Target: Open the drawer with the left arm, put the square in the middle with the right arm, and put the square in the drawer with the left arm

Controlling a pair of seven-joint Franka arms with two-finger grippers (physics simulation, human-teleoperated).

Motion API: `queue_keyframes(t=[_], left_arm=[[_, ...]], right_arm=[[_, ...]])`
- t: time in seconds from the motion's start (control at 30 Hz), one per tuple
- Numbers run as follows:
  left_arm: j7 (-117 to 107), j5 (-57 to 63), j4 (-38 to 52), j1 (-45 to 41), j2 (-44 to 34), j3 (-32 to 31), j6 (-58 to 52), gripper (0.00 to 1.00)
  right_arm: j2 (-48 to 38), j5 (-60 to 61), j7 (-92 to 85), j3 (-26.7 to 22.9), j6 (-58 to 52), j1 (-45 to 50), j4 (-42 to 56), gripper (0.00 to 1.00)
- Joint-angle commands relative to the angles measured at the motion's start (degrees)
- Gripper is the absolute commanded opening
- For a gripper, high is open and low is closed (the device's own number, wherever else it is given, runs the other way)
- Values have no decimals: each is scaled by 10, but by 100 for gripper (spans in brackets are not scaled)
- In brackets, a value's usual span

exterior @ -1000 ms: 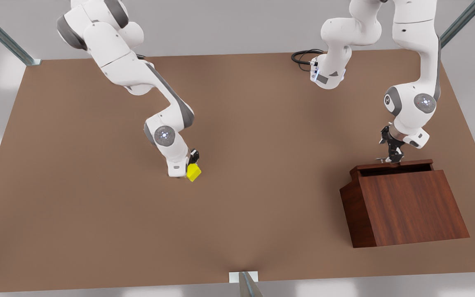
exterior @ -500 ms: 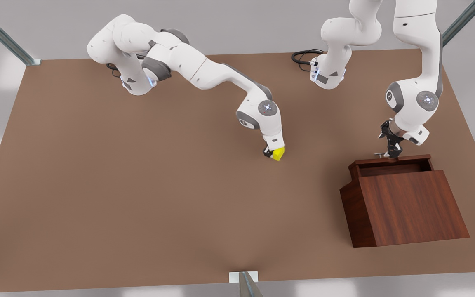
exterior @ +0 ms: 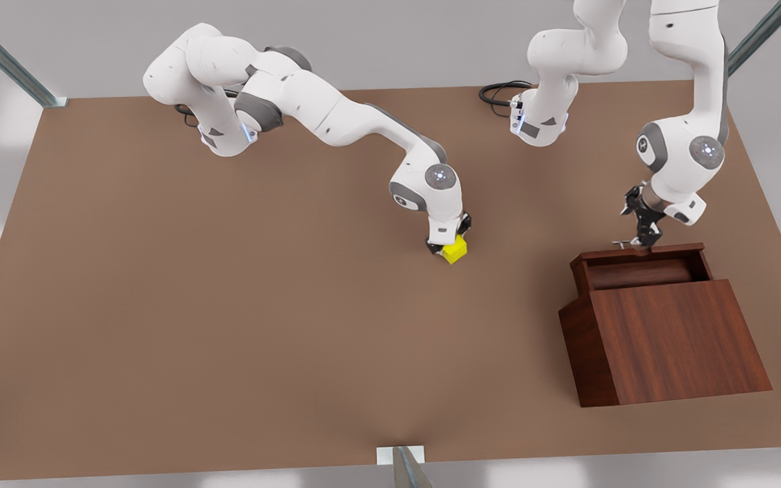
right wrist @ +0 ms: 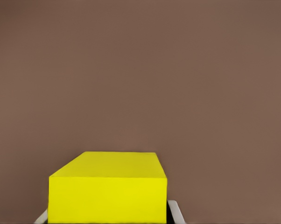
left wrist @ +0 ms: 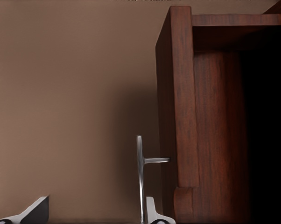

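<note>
the right end effector (exterior: 450, 241) sits clamped on the square (exterior: 455, 251) at mid-counter (exterior: 228, 305), due to release; the left end effector (exterior: 640, 238), fingers apart around the handle (left wrist: 139, 179), draws the drawer (exterior: 641, 271) out.

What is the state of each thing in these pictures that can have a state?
drawer: partly pulled out of the box.
square: on the table's middle, between the right gripper's jaws.
right gripper: at the square.
left gripper: at the drawer's handle.
</note>
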Motion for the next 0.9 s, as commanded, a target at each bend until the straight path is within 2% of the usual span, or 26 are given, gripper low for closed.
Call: queue_keyframes(t=[0.0, 0.07, 0.13, 0.17, 0.23, 0.27, 0.3, 0.33, 0.37, 0.4, 0.43, 0.5, 0.53, 0.63, 0.73, 0.87], left_arm=[[0, 11, 0, -1, -6, 0, -9, 100], [0, 33, 0, -1, -35, 10, -39, 100], [22, 41, 1, -8, -105, 9, -94, 100], [58, 42, 4, -26, -135, 9, -99, 100], [234, 41, 29, -49, -154, 6, -95, 100], [326, 37, 62, -75, -127, 6, -95, 100], [396, 36, 112, -101, -84, 4, -97, 100], [413, 27, 153, -123, -44, 3, -99, 100], [415, 2, 196, -150, -4, 2, -101, 100], [426, -20, 250, -193, 44, 2, -126, 100], [461, -40, 315, -204, 89, -18, -184, 100], [524, -53, 402, -204, 157, -76, -254, 100], [527, -54, 443, -204, 188, -109, -276, 100], [677, -56, 572, -204, 292, -177, -360, 100], [723, -50, 598, -208, 340, -218, -351, 100], [722, -36, 586, -276, 357, -219, -339, 100]], right_arm=[[0, 0, -1, 0, 0, 0, 0, 100], [-7, 1, -3, -3, -8, 1, -3, 100], [-36, 11, -4, -13, -11, 13, -25, 100], [-58, 22, -7, -32, -47, 28, -26, 100], [-168, 51, -38, -40, -70, 22, -95, 100], [-229, 51, -80, -40, -70, -10, -160, 100], [-322, 50, -114, -40, -69, -82, -258, 100], [-397, 49, -115, -45, -72, -144, -315, 100], [-454, 47, -123, -44, -128, -222, -351, 100], [-490, 47, -177, -39, -203, -315, -351, 100], [-517, 47, -216, -12, -246, -416, -352, 100], [-553, 43, -257, -4, -294, -541, -352, 100], [-547, 28, -266, -14, -331, -544, -317, 100], [-548, 20, -351, -37, -364, -605, -311, 100], [-527, 20, -346, -36, -367, -598, -283, 100], [-523, 21, -342, -37, -367, -613, -262, 100]])
